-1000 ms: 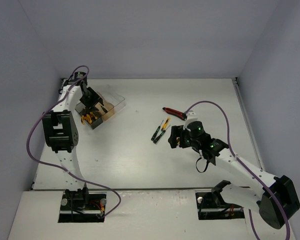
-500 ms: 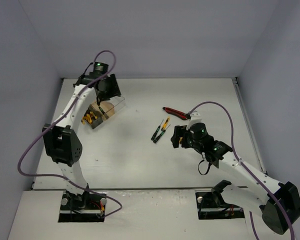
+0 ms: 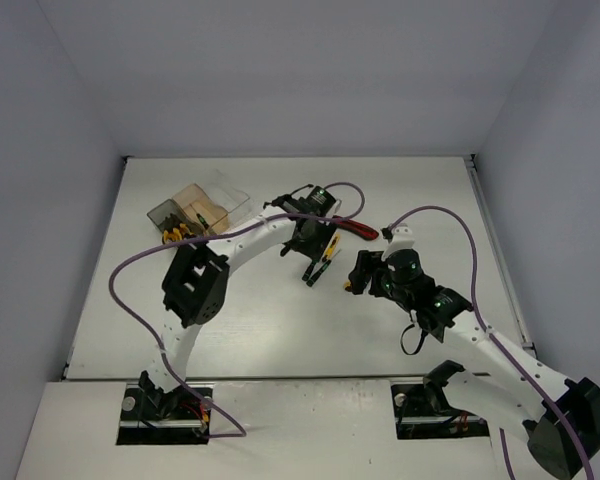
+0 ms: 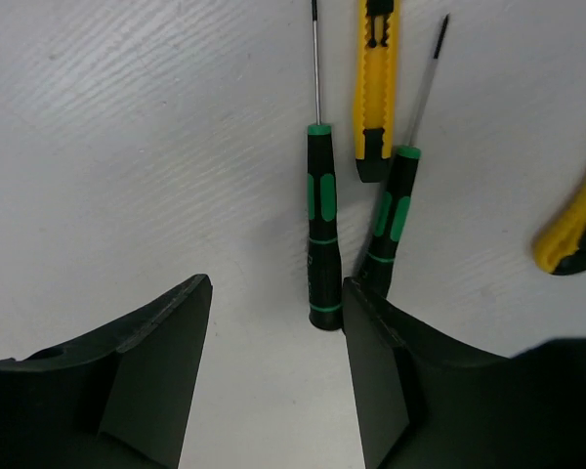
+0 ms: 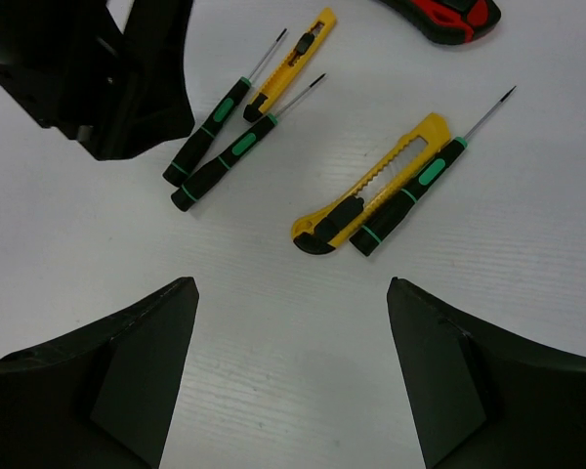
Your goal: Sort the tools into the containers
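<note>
My left gripper (image 3: 313, 268) is open and hangs low over the table, reaching to mid-table. In the left wrist view (image 4: 276, 381) its right finger stands beside the butt of a black-green screwdriver (image 4: 321, 234). A second screwdriver (image 4: 386, 220) and a slim yellow utility knife (image 4: 374, 78) lie just beyond. My right gripper (image 3: 356, 277) is open and empty. In the right wrist view (image 5: 291, 381) a larger yellow knife (image 5: 371, 191), a third screwdriver (image 5: 410, 191) and the red-black knife (image 5: 449, 12) lie ahead of it. The three joined bins (image 3: 220, 197) stand far left, with pliers (image 3: 175, 234) in the dark one.
The left arm's links cross the table from the near left towards the middle (image 3: 242, 235). The two grippers are close together, and the left gripper shows in the right wrist view (image 5: 107, 68). Grey walls close the table at the back and both sides.
My left arm has swung from the bins at the far left across to the screwdrivers at mid-table. My right gripper has shifted slightly to the right and stays open.
</note>
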`<state>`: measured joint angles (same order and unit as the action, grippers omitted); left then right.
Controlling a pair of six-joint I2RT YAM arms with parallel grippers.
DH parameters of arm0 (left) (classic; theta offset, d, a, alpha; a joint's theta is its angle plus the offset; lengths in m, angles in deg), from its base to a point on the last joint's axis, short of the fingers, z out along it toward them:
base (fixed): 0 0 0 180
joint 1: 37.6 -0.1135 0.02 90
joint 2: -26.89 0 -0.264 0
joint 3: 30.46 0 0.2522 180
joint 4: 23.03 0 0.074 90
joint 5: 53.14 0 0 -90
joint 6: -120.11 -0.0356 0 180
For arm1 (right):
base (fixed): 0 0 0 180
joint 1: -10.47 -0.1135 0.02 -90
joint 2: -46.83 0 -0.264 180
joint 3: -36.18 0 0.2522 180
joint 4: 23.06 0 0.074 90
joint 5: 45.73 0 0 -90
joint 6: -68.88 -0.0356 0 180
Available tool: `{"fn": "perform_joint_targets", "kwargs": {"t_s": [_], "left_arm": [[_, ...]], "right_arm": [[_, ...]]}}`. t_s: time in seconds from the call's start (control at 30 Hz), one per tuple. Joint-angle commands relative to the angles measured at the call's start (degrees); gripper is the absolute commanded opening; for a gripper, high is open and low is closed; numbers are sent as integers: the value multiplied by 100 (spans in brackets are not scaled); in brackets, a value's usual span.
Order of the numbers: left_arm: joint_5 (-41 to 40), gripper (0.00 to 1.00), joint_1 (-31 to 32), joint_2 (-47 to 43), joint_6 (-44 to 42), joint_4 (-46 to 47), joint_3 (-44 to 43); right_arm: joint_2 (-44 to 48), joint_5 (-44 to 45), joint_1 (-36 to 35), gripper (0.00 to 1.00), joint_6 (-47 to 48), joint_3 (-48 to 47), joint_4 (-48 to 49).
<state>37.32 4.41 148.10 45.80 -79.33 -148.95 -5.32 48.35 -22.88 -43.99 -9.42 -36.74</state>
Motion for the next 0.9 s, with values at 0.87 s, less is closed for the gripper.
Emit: {"fn": "perform_joint_targets", "kwargs": {"t_s": [0.87], "left_arm": [[-279,13,-77,546,535,208,-289]], "right_arm": [[273,97,48,76,-156,94,19]]}}
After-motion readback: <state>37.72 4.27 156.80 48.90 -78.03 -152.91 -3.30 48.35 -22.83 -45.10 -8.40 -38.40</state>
